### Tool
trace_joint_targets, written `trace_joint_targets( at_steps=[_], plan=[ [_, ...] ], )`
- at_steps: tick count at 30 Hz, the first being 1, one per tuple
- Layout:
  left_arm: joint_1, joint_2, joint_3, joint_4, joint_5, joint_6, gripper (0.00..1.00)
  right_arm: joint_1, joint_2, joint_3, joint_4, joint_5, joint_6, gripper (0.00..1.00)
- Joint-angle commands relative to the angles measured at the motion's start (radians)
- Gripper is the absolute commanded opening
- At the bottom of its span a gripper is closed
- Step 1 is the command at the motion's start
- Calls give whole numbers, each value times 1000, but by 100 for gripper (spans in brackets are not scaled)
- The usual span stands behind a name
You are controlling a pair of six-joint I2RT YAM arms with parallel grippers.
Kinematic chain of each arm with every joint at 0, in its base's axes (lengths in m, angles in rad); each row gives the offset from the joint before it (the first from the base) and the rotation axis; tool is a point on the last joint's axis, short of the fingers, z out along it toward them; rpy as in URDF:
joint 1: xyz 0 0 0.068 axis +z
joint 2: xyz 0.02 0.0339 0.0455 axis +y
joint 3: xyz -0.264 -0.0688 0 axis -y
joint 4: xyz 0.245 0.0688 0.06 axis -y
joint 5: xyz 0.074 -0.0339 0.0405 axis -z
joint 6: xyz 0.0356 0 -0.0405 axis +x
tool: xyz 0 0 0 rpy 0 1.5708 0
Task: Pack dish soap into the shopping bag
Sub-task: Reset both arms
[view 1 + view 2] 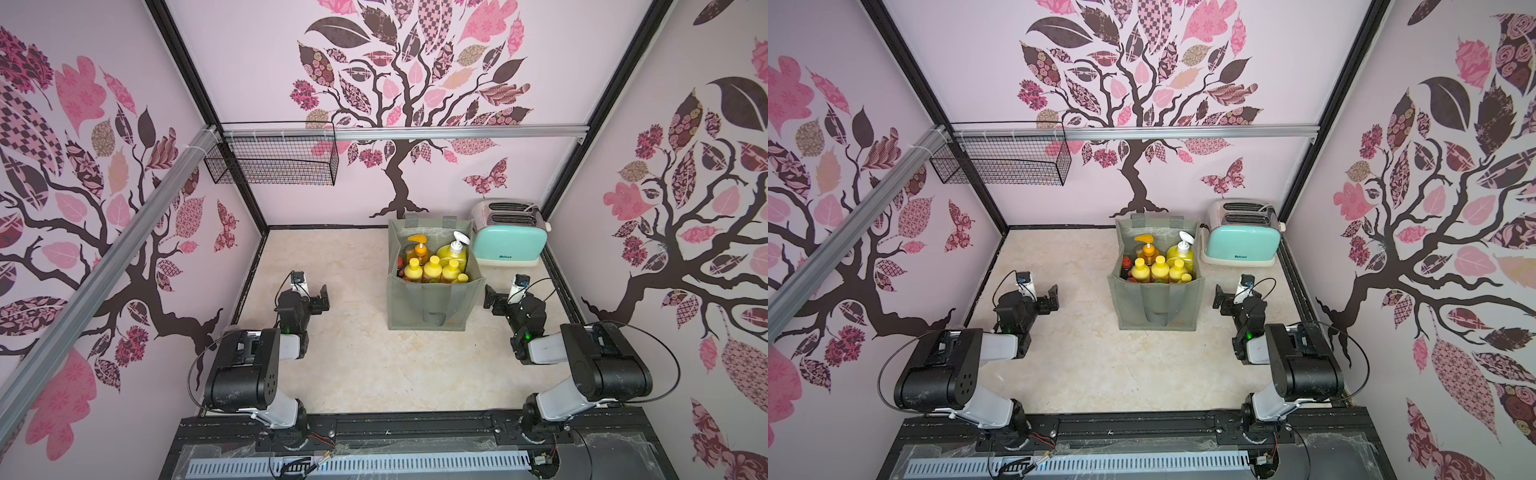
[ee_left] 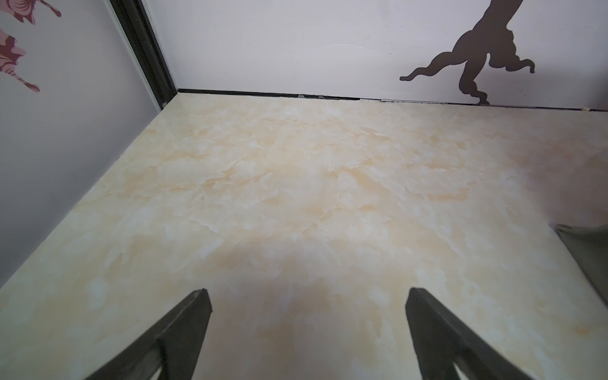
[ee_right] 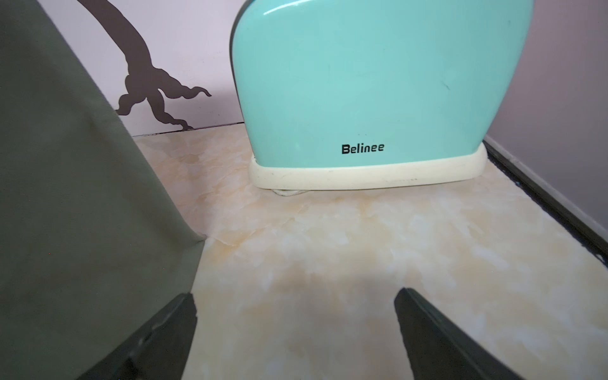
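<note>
Nearest, the left gripper hangs spread and empty over the table; further right the shopping bag stands upright with the dish soap inside; just beside it the right gripper is spread, empty. Packing looks finished, with nothing left to fetch

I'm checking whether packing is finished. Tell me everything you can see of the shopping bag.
The shopping bag is a boxy grey-green fabric tote, standing upright and open-topped toward the back of the marble-look table. Grey handle straps show at its back rim, and another hangs down its front. Yellow-capped and pump dish soap bottles stand packed inside. A mint toaster stands close beside it.
</note>
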State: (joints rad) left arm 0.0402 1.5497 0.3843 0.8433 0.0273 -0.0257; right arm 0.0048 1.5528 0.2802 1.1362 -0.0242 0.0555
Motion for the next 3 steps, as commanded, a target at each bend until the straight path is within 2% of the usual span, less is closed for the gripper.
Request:
trace_joint_targets(
  at_steps=[1,3],
  plan=[
    [2,5,4,17,-7,8,98,5,2,22,-24,16,-18,100],
    [2,3,2,14,-6,8,98,6,-3,18,-24,17,-19,100]
  ],
)
